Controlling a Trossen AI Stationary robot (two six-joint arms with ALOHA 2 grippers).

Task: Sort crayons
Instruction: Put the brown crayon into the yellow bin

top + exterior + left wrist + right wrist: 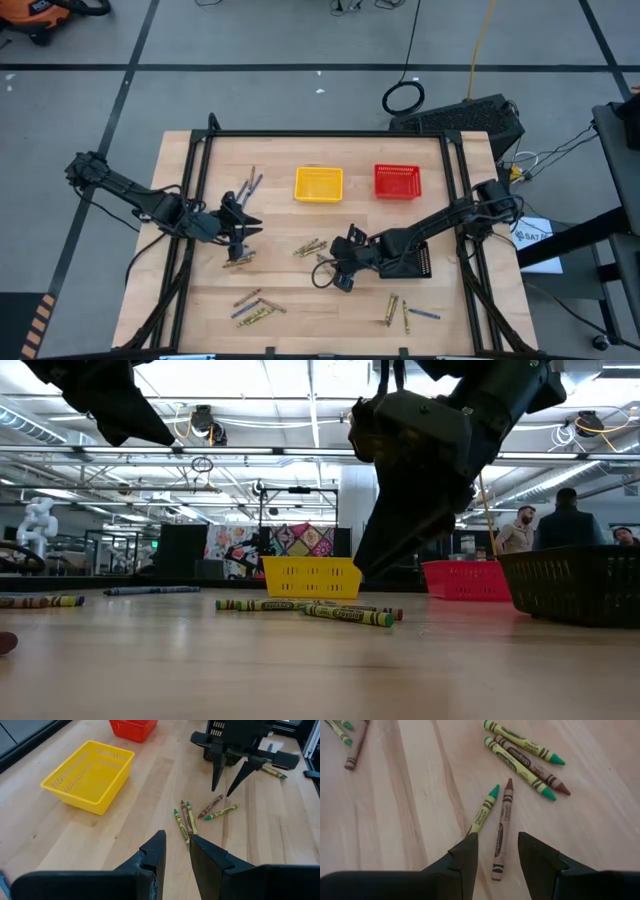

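Left pincer (240,232) positioned above the left part of the table (300,300), prongs apart, nothing between them. Loose crayons just beside it: a small group toward the rear (249,185), another just under the fingertips (238,261), a further pile near the front edge (255,306).

Yellow basket (318,184) at rear centre, apparently empty. Red basket (397,181) beside it, to the right.

Centre cluster of crayons (310,247) lying between the two arms: olive-green and brown sticks, touching or nearly so.

Right pincer (497,851) low over the table at centre, prongs parted and empty, straddling the end of a brown crayon (501,829). Green-tipped olive crayon (483,811) just beside the brown one, its end hidden beneath the tip of one prong.

Black basket (415,262) behind the right arm. More crayons (405,314) at front right.

Hazards, as judged from this position:
- Double pick: closing once lowered likely to catch the olive crayon together with the brown one, owing to their closeness.
- Roll-out: round sticks prone to rolling or pivoting under one-sided contact.
- Table strike: prongs already low; further descent liable to jam the tips into the wood.
- Arm conflict: possible if both pincers go to the same centre cluster.
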